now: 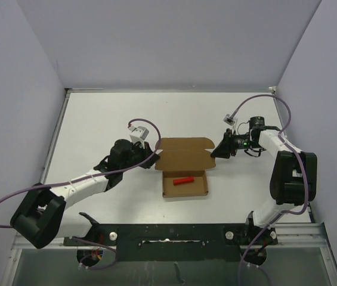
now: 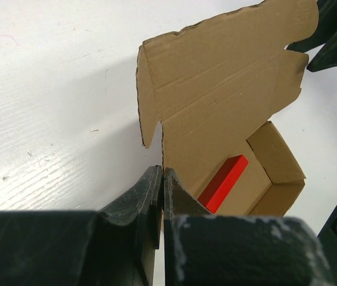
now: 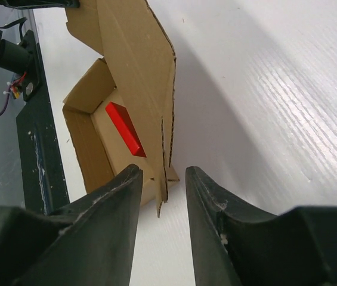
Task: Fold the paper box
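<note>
The paper box (image 1: 184,156) lies at the centre of the table (image 1: 96,131) in the top view. Its shallow tray (image 1: 192,189) faces the arm bases, and its lid (image 1: 183,149) is raised from the far hinge line. A red block (image 1: 184,180) rests inside the tray, so the load is already in place and closing the lid is the step that remains. The left gripper (image 2: 163,173) is clenched at the left side of the lid. In its wrist view the cardboard edge runs down into the seam between the two fingers, so it appears to be pinching that edge, though the contact itself is hidden by the fingers. Judged from this, the pinch keeps the lid upright and stops the light carton from sliding. The right gripper (image 3: 163,173) is at the opposite, right side of the lid. Its jaws stand apart and straddle the lid's lower corner without visibly pressing it. This placement puts both grippers at opposite edges, which should allow the lid to be swung down evenly over the tray rather than twisting on the hinge crease.
</note>
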